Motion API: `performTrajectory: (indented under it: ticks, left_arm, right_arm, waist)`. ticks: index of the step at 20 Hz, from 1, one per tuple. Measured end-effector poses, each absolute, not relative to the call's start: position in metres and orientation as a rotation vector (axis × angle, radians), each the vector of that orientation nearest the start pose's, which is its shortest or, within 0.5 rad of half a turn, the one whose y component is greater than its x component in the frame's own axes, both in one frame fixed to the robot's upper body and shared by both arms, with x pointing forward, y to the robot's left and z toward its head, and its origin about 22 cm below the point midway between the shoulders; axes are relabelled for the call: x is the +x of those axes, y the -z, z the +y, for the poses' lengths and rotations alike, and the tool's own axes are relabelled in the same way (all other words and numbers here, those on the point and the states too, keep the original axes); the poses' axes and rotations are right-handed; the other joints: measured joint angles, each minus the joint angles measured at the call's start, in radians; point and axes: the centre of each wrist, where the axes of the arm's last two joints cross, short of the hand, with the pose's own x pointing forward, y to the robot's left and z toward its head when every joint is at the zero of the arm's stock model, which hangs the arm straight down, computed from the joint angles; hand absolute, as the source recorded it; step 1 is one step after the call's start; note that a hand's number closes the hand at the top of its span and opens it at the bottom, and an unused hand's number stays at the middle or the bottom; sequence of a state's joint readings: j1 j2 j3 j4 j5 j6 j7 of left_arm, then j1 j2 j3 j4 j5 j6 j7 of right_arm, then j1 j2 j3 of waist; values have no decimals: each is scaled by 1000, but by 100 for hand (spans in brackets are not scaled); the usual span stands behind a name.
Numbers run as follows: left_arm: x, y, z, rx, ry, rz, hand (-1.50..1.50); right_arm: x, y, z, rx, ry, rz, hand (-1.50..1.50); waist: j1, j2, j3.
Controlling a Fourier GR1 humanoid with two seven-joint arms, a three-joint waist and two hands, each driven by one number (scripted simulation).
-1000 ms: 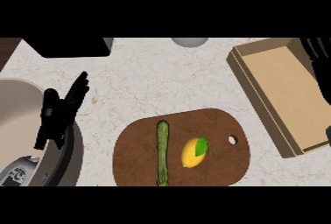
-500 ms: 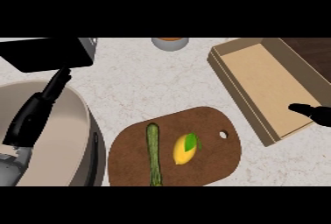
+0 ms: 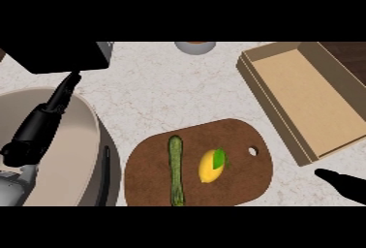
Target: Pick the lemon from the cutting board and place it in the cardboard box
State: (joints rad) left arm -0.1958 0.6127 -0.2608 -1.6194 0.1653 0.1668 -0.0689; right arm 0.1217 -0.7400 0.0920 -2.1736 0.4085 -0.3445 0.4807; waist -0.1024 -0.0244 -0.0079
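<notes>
The yellow lemon (image 3: 210,166), with a green patch at its upper end, lies right of centre on the brown cutting board (image 3: 239,140). The open cardboard box (image 3: 306,95) sits at the upper right with nothing in it. My right hand (image 3: 344,184) shows only as a straight black tip at the lower right, just below the box's near corner and right of the board, touching nothing. At the far left my left hand (image 3: 37,130) rests open over a big beige bowl, fingers (image 3: 66,90) pointing up.
A long green vegetable (image 3: 175,169) lies on the board left of the lemon. The large beige bowl (image 3: 71,160) fills the lower left. A black block (image 3: 61,55) sits at the top left, and a small round cup (image 3: 194,46) at the top edge.
My right hand has drawn down the right side, from over the box to below its near corner. The view has shifted slightly; lemon and board lie as before.
</notes>
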Motion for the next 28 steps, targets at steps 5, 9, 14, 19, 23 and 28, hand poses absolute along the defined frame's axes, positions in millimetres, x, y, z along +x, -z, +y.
performTrajectory:
  ticks: [5, 9, 14, 19, 23, 28]
  left_arm:
    - [278, -88, 276, 185, 506, -1818, 0]
    - [284, -91, 270, 140, 533, -1837, 0]
    - [291, -92, 259, 102, 562, -1853, 0]
    - [295, -92, 254, 76, 574, -1854, 0]
    - [297, -92, 254, 64, 579, -1857, 0]
    - [297, -90, 253, 68, 578, -1844, 0]
  right_arm:
    - [157, -163, -262, -1029, -663, -1424, -150]
    - [154, -161, -247, -1016, -784, -1210, -150]
    - [155, -160, -226, -1005, -900, -1065, -150]
    - [156, -156, -207, -966, -959, -1020, -150]
    - [159, -149, -192, -935, -970, -1002, -150]
    - [166, -136, -173, -899, -982, -980, -150]
  waist:
    - [39, 11, -1]
    - [78, 20, -1]
    - [116, 27, -1]
    - [138, 27, -2]
    - [143, 27, -1]
    - [140, 23, 3]
